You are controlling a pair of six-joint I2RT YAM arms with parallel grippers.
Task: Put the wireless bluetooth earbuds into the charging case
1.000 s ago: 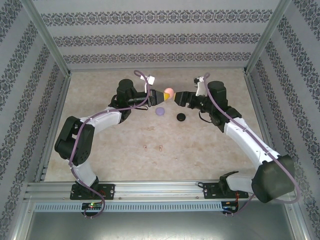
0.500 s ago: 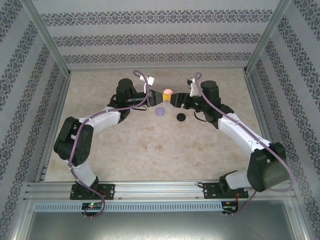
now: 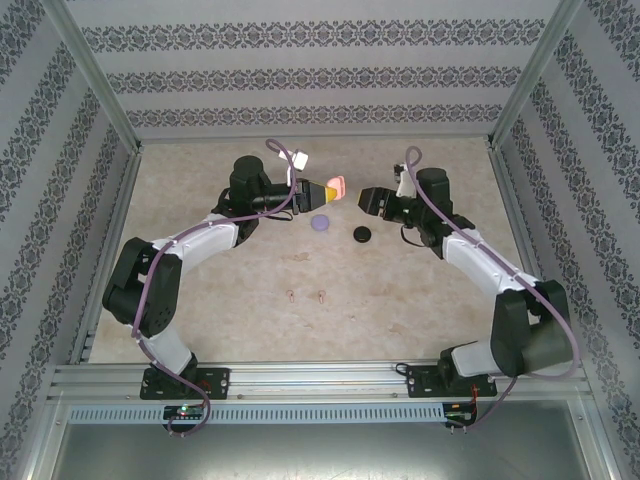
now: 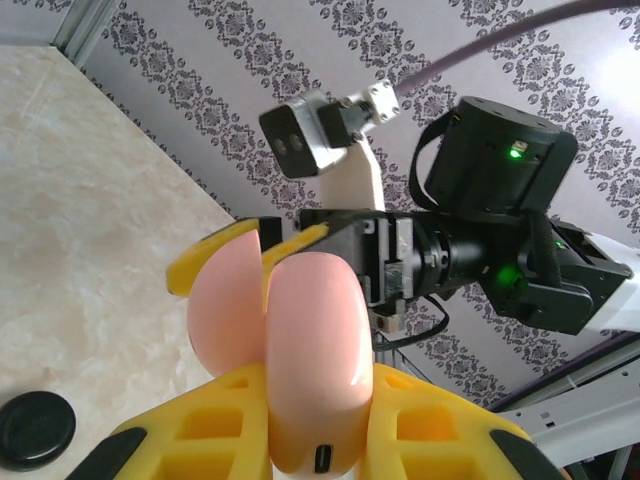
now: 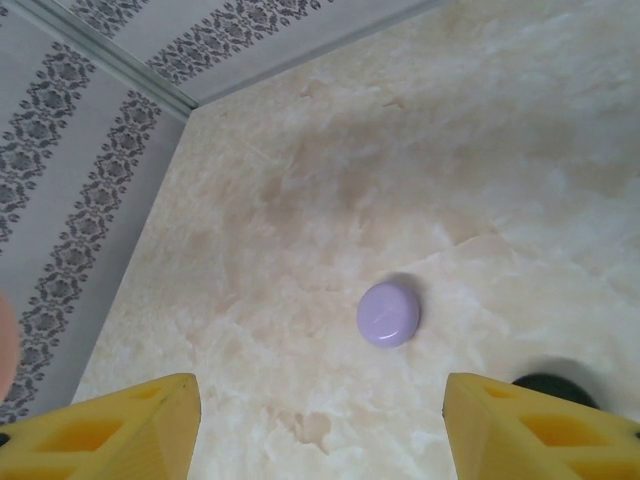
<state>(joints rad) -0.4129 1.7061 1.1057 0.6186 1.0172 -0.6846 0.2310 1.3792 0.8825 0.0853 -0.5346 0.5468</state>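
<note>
Left gripper (image 3: 322,189) is clamped on the pink case (image 3: 337,186), lid ajar, up off the counter (image 3: 420,290). Right gripper (image 3: 362,198) faces it, jaws apart and empty. The earbuds (image 3: 290,295) lie well in front of both grippers. Best bet: hold the case steady and level, then open the lid fully.

Mid-frame on the tabletop (image 3: 430,290), a closed case (image 3: 320,223) lies left of a second case (image 3: 362,234); two earbuds (image 3: 291,295) lie below them, an open case (image 3: 337,186) above.
</note>
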